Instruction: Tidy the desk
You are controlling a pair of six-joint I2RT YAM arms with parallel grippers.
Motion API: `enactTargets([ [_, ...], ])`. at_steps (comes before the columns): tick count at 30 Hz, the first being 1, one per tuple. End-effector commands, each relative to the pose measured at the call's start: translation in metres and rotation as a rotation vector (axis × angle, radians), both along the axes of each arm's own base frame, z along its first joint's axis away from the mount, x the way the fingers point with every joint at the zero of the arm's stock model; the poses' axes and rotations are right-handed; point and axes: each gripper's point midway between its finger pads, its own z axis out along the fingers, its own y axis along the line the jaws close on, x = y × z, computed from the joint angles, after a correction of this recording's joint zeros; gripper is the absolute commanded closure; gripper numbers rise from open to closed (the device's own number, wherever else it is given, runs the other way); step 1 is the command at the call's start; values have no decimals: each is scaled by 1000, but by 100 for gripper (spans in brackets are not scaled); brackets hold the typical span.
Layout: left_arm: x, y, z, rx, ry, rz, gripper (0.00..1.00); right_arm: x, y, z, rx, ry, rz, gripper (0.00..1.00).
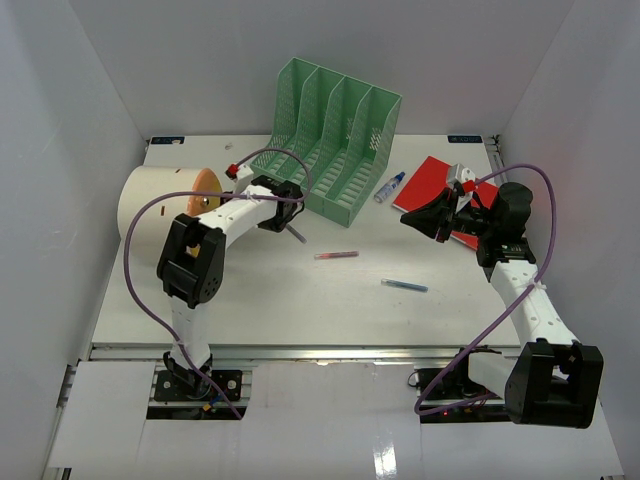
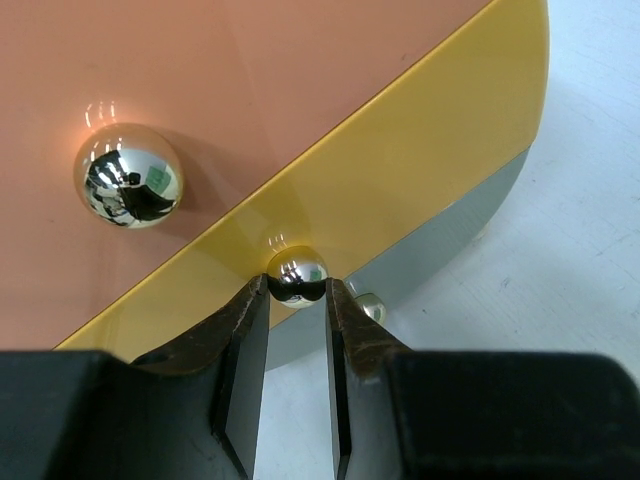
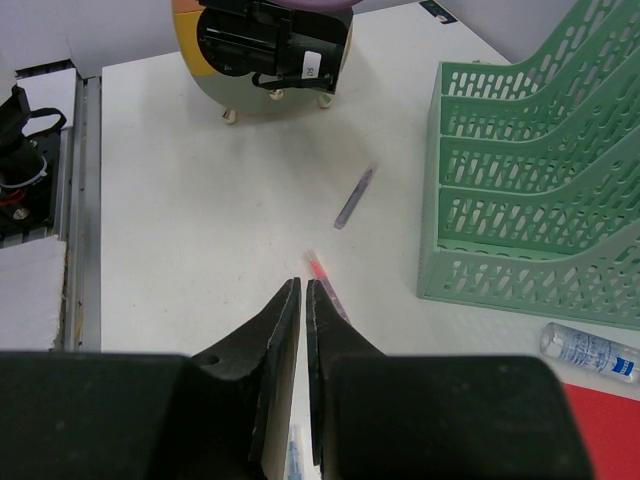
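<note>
Plain white left wall [image 1: 60, 150] stood well out past the left gripper [image 2: 297, 285]. A matching white right wall [image 1: 590, 110] stood beyond the right gripper [image 3: 303, 288]. Plain white back wall [image 1: 300, 30] lay ahead of both, meeting the side walls at straight seams. Flat white cover boards [image 1: 330, 420] lay behind both grippers. Light even and diffuse; shadows soft and faint.

Three pens [image 1: 335, 255] [image 1: 404, 285] [image 1: 295, 232], one file rack [image 1: 340, 135], one bottle [image 1: 390, 187], one notebook [image 1: 425, 180], one cabinet [image 1: 160, 200].
</note>
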Motion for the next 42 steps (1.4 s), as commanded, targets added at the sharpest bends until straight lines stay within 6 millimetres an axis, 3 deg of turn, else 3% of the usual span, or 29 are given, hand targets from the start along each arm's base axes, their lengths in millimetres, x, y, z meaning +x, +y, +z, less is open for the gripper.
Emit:
enactTargets([
  [1, -6, -14, 25, -15, -11, -46, 97, -1, 0, 2, 2, -17, 13, 88],
  [14, -10, -76, 19, -102, -1, -170, 99, -1, 0, 3, 1, -23, 14, 88],
  [15, -10, -78, 18, -106, 0, -172, 95, -1, 0, 3, 1, -23, 14, 88],
  [16, -11, -78, 18, -109, -1, -171, 80, -1, -1, 3, 1, -23, 13, 88],
  [18, -11, -78, 19, -114, -1, -172, 60, -1, -1, 3, 1, -25, 13, 88],
  [22, -11, -81, 25, -139, -3, -178, 37, -1, -1, 3, 1, -23, 13, 88],
  [28, -3, -111, 32, -185, 67, -315, 28, -1, -1, 2, 0, -24, 13, 88],
  [31, -10, -132, 23, -222, 173, -446, 24, -1, -1, 2, 0, -23, 11, 87],
  [32, -5, -148, 31, -280, 133, -515, 20, -1, -1, 2, 1, -23, 13, 87],
  [34, -9, -175, 28, -384, 174, -684, 16, -2, -1, 2, 1, -23, 14, 87],
  [38, -30, -232, 26, -627, 218, -1031, 3, -1, -2, 2, 0, -23, 11, 87],
  [42, -34, -251, 31, -750, 179, -1074, 2, 0, -3, 2, 0, -23, 6, 87],
])
